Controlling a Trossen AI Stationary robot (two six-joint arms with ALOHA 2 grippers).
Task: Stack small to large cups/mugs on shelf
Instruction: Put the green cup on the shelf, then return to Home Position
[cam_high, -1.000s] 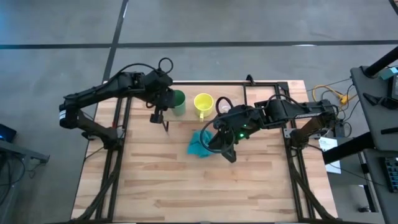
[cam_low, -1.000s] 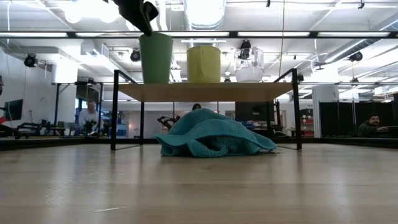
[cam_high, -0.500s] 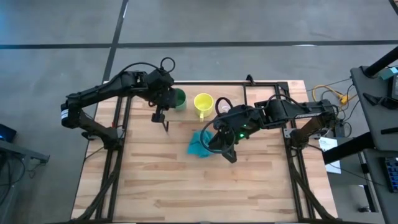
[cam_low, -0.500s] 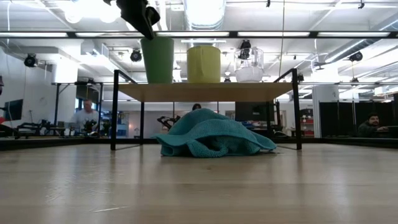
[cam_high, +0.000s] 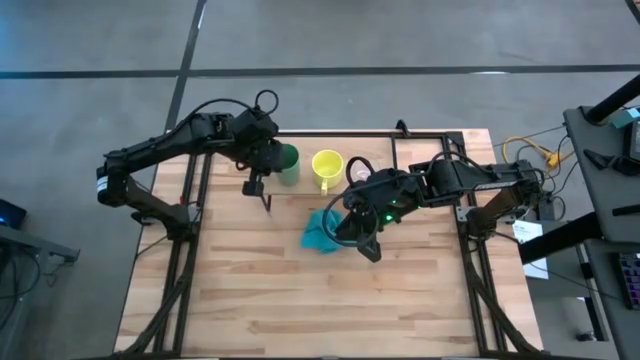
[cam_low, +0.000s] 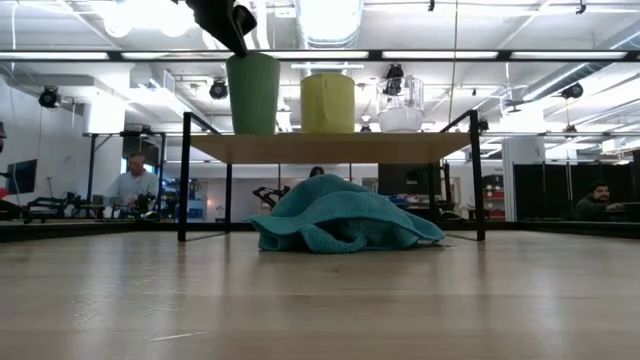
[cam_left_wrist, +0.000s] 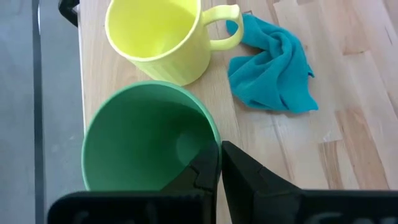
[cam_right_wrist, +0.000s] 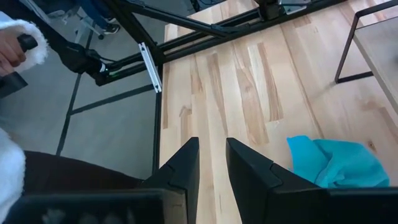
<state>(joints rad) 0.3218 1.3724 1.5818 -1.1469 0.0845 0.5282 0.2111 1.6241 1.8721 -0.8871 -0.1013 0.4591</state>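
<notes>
Left gripper (cam_left_wrist: 214, 163): pinched on the rim of the green cup (cam_left_wrist: 146, 140), one finger inside the wall and one outside, up on the shelf (cam_low: 330, 147).
Right gripper (cam_right_wrist: 211, 163): nothing in it, fingers a narrow gap apart, hanging over the tabletop (cam_right_wrist: 249, 81); the teal cloth (cam_right_wrist: 336, 163) lies just beside it.
Yellow mug (cam_left_wrist: 161, 38): just beyond the left gripper's green cup, close, though contact cannot be told.
Clear glass cup (cam_low: 400, 103): farthest from the left gripper, past the mug.
Risk: a sideways drag at the rim could tip the green cup or knock the mug along.
Count: three vessels, one cloth, one shelf, two arms.
</notes>
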